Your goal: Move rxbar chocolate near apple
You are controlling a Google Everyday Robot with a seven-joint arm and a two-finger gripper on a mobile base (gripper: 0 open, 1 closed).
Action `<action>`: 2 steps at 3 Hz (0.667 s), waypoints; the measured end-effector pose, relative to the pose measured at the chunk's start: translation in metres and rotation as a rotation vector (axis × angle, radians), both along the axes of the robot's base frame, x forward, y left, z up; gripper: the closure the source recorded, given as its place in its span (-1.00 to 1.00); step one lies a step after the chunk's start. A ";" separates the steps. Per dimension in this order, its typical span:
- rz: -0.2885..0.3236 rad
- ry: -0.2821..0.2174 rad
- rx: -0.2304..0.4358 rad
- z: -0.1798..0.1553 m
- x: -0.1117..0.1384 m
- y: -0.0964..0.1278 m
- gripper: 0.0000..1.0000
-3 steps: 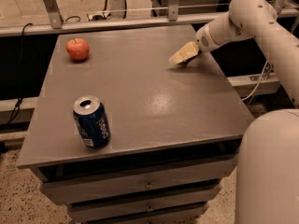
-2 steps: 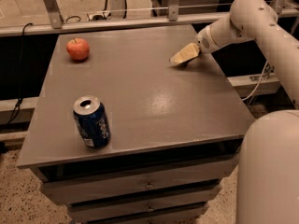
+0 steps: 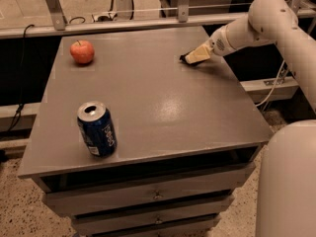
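The apple (image 3: 82, 51), small, round and red-orange, sits at the far left of the grey table top (image 3: 163, 102). My gripper (image 3: 193, 57) is low over the far right part of the table, its tan tip pointing left and touching or almost touching the surface. A thin dark sliver (image 3: 183, 59) shows at and under the tip. It may be the end of the black rxbar chocolate, the rest of which is hidden by the gripper. The gripper is far to the right of the apple.
A blue soda can (image 3: 97, 129) stands upright near the front left of the table. My white arm (image 3: 266, 21) reaches in from the right. Drawers sit below the table top, and a metal rail (image 3: 148, 22) runs behind it.
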State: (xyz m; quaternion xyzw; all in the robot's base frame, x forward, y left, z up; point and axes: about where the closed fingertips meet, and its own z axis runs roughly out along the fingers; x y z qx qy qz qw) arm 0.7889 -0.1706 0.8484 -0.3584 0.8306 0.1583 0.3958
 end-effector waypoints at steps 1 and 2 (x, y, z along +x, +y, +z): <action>0.046 -0.080 0.041 0.033 -0.003 0.010 0.67; 0.125 -0.209 0.100 0.091 -0.015 0.023 1.00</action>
